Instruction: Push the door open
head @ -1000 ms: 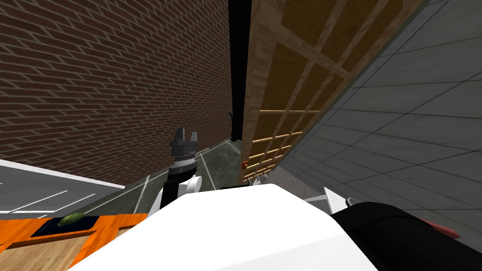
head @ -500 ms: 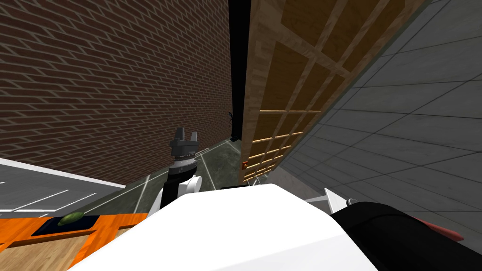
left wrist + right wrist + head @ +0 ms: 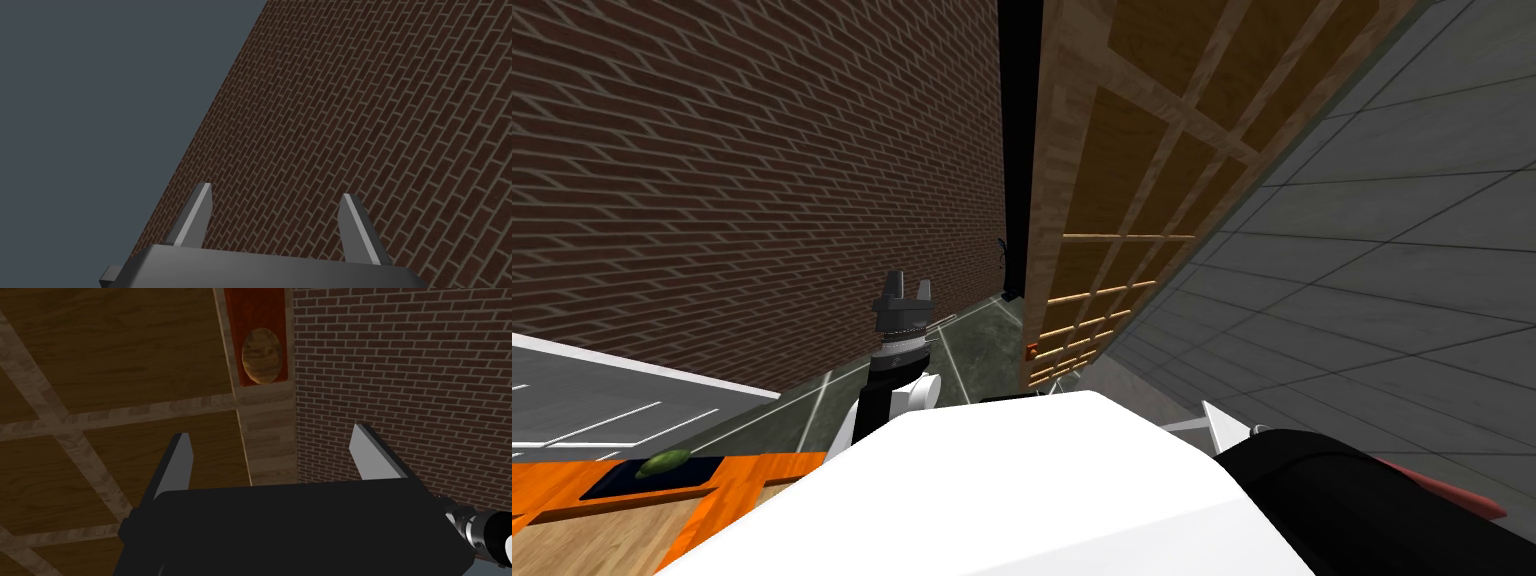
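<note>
- The right tool [image 3: 270, 430] is released. Its two fingers stand wide apart with nothing between them, aimed at the pale stile along the free edge of the door [image 3: 125, 348]. They sit just below the oval knob [image 3: 260, 355] on its red plate [image 3: 260, 318]. I cannot tell whether the tips touch the wood.
- Little has changed over the last second. In the head view the dark upper part of my right arm has slid a touch lower and outward, while the door [image 3: 1112, 170] lies at almost the same slant. I judge that the push is only starting and the door has hardly swung.
- The left tool [image 3: 907, 282] is likewise spread and empty. It is held up ahead on the left side, well apart from the door.
- The door stands ahead and to the right, between the brick wall [image 3: 762, 150] and a grey tiled wall [image 3: 1392, 250]. A narrow black area [image 3: 1020, 150] runs along its free edge, so it may already be slightly ajar.
</note>
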Tool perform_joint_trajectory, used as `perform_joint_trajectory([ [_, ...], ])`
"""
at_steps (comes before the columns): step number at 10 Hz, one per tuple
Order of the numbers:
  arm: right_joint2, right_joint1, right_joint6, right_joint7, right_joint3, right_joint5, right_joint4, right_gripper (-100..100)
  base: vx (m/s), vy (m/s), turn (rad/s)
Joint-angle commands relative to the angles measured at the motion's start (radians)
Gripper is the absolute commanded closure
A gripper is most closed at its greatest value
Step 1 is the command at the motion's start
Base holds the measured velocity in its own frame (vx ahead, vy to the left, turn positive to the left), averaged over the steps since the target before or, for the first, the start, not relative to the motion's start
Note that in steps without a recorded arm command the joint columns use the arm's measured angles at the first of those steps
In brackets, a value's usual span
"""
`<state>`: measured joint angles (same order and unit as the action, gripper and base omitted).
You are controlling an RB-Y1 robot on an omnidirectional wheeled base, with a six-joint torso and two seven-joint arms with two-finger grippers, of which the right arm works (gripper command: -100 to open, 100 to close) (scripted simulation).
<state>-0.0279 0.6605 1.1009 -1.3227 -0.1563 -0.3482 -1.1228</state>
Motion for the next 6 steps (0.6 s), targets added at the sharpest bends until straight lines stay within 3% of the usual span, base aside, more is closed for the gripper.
perform_joint_trajectory([
  [1,0.003,0.019,0.013,-0.045,-0.005,0.005,0.000,-100,0.003,-0.010,0.009],
  [5,0.013,0.058,0.029,-0.118,-0.017,0.011,-0.010,-100,0.003,-0.008,0.007],
  [6,0.011,0.054,0.027,-0.105,-0.015,0.010,-0.010,-100,0.000,0.000,0.000],
])
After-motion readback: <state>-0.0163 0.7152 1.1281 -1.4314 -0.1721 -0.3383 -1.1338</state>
